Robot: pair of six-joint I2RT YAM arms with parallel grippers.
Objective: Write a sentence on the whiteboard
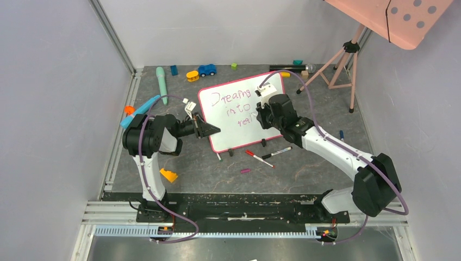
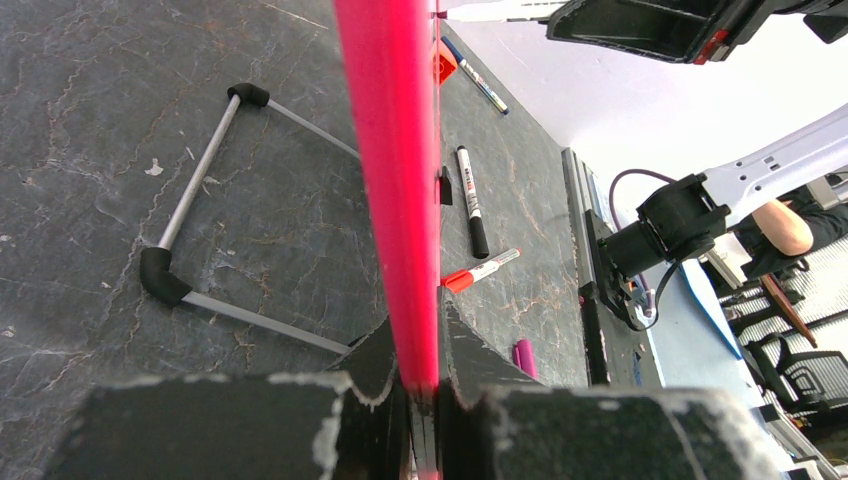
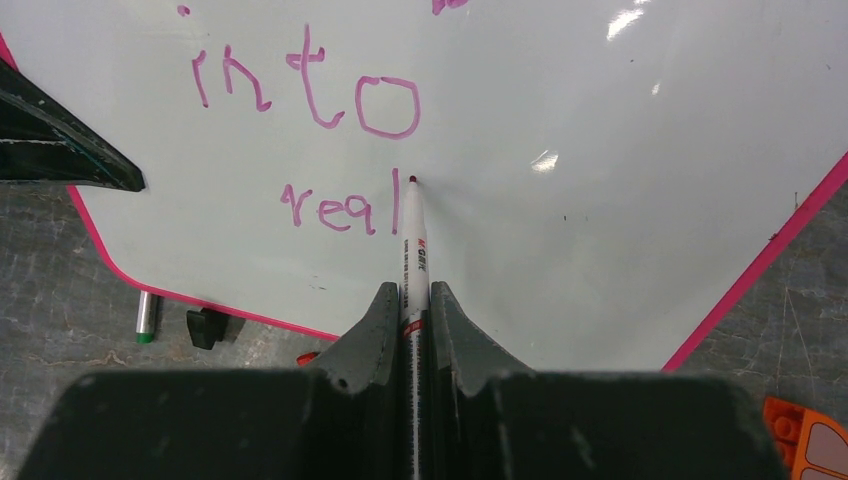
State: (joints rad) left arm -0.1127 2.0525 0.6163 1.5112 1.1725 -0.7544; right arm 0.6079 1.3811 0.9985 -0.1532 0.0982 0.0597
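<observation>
The whiteboard (image 1: pixel 228 136) with its pink-red frame stands tilted in the middle of the table. The sentence (image 1: pixel 237 110) reads "Dreams", "into", "real" in purple, one word per line. My left gripper (image 1: pixel 216 130) is shut on the board's left frame edge (image 2: pixel 395 180), which runs up between the fingers (image 2: pixel 470 355). My right gripper (image 3: pixel 413 300) is shut on a white marker (image 3: pixel 413 250), whose tip touches the whiteboard (image 3: pixel 560 230) just right of "real" (image 3: pixel 340 210), below "into" (image 3: pixel 300 95). From above, the right gripper (image 1: pixel 261 117) covers the end of that line.
A red-capped marker (image 1: pixel 259 159), a black marker (image 1: pixel 276 153), a purple cap (image 1: pixel 245 171) and a green-tipped marker (image 1: pixel 219 156) lie in front of the board. An orange piece (image 1: pixel 168 175) lies near left. Toys (image 1: pixel 206 69) and a tripod (image 1: pixel 340 60) stand at the back.
</observation>
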